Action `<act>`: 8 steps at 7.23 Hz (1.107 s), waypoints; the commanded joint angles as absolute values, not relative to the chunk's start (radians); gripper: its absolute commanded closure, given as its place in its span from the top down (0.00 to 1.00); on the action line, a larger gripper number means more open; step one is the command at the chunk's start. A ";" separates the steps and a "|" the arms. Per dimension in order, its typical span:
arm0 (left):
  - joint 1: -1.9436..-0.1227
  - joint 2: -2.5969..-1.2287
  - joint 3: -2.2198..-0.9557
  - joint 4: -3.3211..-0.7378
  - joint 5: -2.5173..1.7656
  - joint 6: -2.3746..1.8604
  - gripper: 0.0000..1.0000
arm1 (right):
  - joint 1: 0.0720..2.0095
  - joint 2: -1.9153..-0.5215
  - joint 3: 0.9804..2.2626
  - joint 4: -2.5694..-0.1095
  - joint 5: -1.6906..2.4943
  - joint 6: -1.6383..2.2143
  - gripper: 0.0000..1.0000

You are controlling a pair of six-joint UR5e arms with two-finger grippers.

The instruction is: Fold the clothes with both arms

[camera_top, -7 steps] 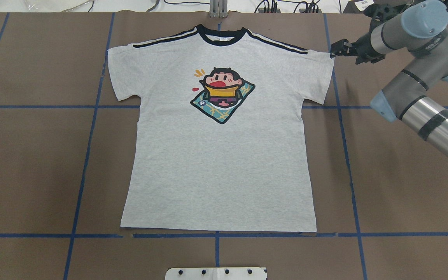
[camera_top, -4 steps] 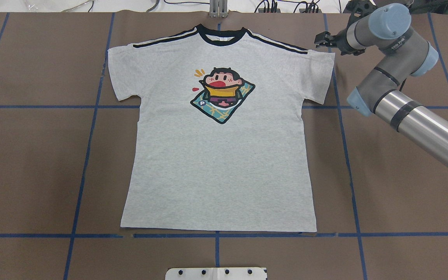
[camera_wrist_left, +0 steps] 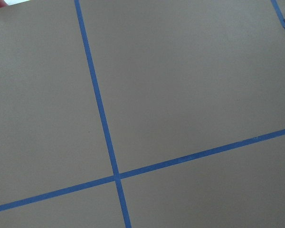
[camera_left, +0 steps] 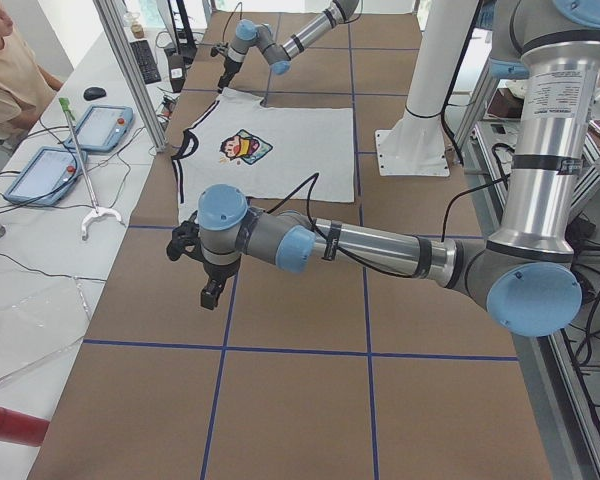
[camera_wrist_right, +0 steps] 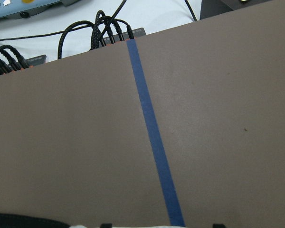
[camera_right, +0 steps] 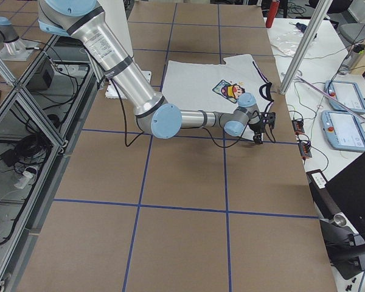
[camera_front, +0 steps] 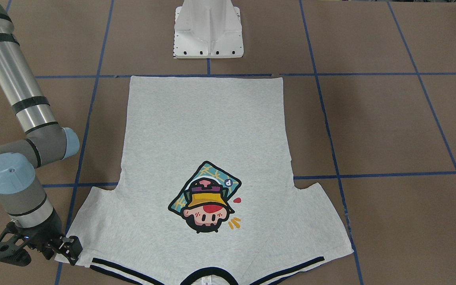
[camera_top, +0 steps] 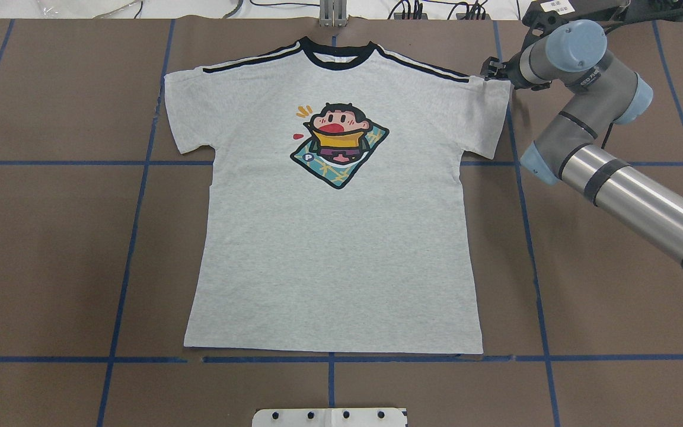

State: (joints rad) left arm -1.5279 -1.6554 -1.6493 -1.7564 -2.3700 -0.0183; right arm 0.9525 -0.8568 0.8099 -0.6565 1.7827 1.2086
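Observation:
The light grey T-shirt (camera_top: 329, 249) lies flat and face up on the brown table, its collar at the far edge and its cartoon print (camera_top: 339, 144) on the chest. My right gripper (camera_top: 486, 70) is at the top corner of the shirt's right-hand sleeve, also seen in the front-facing view (camera_front: 69, 248). It is open: the right wrist view shows both fingertips (camera_wrist_right: 106, 225) apart with pale cloth (camera_wrist_right: 147, 226) between them. My left gripper (camera_left: 209, 296) hangs over bare table off the shirt's other side. It shows only in the exterior left view, so I cannot tell its state.
The white pedestal base (camera_front: 208, 29) stands at the near edge beyond the hem. Cables and plugs (camera_top: 436, 9) run along the far edge. A person (camera_left: 10, 70) sits by two tablets (camera_left: 98, 128) on a side bench. Blue tape lines (camera_top: 128, 249) grid the table.
The right gripper has come down on the sleeve's top corner. The shirt has not moved.

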 commanded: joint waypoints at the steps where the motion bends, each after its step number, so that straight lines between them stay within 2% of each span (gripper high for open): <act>1: -1.528 -1.655 -1.651 -1.756 -2.370 -0.018 0.99 | 0.956 -0.868 0.813 -0.657 1.793 1.216 0.00; 3: -1.528 -1.654 -1.652 -1.756 -2.372 -0.018 0.99 | 0.994 -0.870 0.834 -0.658 1.880 1.219 0.00; 5: -1.528 -1.654 -1.657 -1.756 -2.372 -0.018 0.99 | 0.991 -0.844 0.960 -0.795 1.907 1.280 0.00; 8: -1.529 -1.644 -1.678 -1.752 -2.391 -0.018 0.99 | 0.884 -0.706 0.927 -0.811 1.872 1.492 0.00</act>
State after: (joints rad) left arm -1.5292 -1.6484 -1.6752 -1.7527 -2.3770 -0.0190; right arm 0.9196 -0.7530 0.9423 -0.8029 1.8887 1.4253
